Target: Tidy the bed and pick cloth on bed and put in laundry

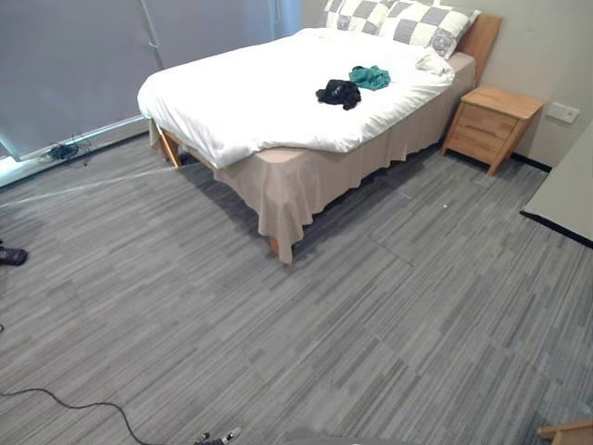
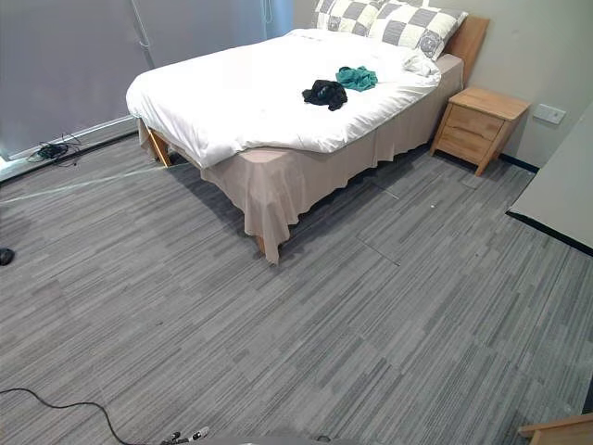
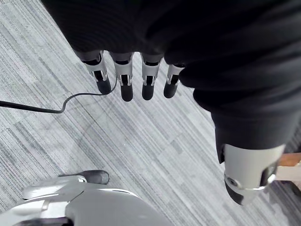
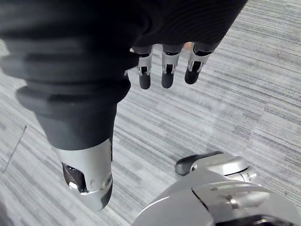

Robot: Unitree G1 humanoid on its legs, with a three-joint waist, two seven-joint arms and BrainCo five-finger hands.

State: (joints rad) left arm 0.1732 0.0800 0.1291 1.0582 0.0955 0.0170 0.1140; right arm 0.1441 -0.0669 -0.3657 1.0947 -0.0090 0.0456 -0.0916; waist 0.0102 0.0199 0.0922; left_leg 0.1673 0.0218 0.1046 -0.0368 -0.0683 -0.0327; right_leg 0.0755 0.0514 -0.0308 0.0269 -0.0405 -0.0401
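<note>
Lying close together on the white duvet (image 1: pixel 269 83) of the bed (image 1: pixel 306 181) are the two pieces to be collected: a black cloth (image 1: pixel 339 93) and a teal cloth (image 1: pixel 371 77). Both are crumpled into small heaps, the teal one just beside the black one on the side nearer the pillows (image 1: pixel 408 20). Those pillows are grey-and-white checked and lean against a wooden headboard (image 1: pixel 480 37). The duvet is loosely spread, with soft folds, and it hangs over the foot end and over the side facing the robot, where a beige skirt (image 1: pixel 408 130) drops below it to the floor (image 1: pixel 371 306). A wooden nightstand (image 1: pixel 489 120) with drawers stands next to the head of the bed, against the pale wall. The floor is grey striped carpet and runs from the bed to the bottom of both eye views. Both hands are well apart from the bed and the cloths — each wrist view looks down at carpet. The left hand (image 3: pixel 123 77) has its fingers straight and relaxed in a row, its thumb (image 3: pixel 249 172) set apart, and nothing in its grasp. The right hand (image 4: pixel 165 70) is the same: loose, extended fingers, thumb (image 4: pixel 89 174) held away from them, empty.
</note>
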